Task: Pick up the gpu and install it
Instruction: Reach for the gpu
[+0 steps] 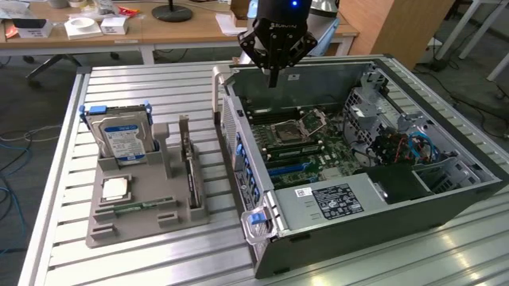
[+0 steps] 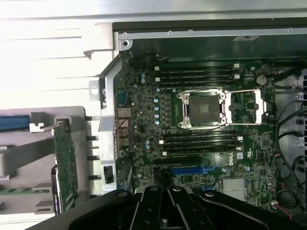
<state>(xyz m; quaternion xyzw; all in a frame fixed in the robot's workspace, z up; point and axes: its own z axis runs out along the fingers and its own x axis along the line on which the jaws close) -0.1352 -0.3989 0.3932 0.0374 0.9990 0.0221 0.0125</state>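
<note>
1. Exterior view: noted arm hanging vertical over open computer case (image 1: 374, 229) far edge, gripper (image 1: 273, 77) clenched, empty; found gpu (image 1: 188, 161) on edge in grey holder (image 1: 143, 220), well apart.
2. Wrist view: facing down at motherboard (image 2: 144, 110); gpu (image 2: 64, 165) upright beside case.

a slatted aluminium worktable (image 1: 143, 262) is filling the foreground, its pale ribs catching soft, even light. behind it a wooden desk (image 1: 183, 33) is running along the far side, carrying small white boxes (image 1: 95, 27) and a round black stand base (image 1: 173, 12). a tall wooden panel (image 1: 394, 27) is standing towards the exterior view's right. grey floor (image 1: 32, 113) is showing at the exterior view's left, where loose cables (image 1: 16, 140) are trailing, and a dark chair base (image 1: 49, 65) is sitting under the desk. white furniture legs (image 1: 477, 24) are standing at the far right.
</note>
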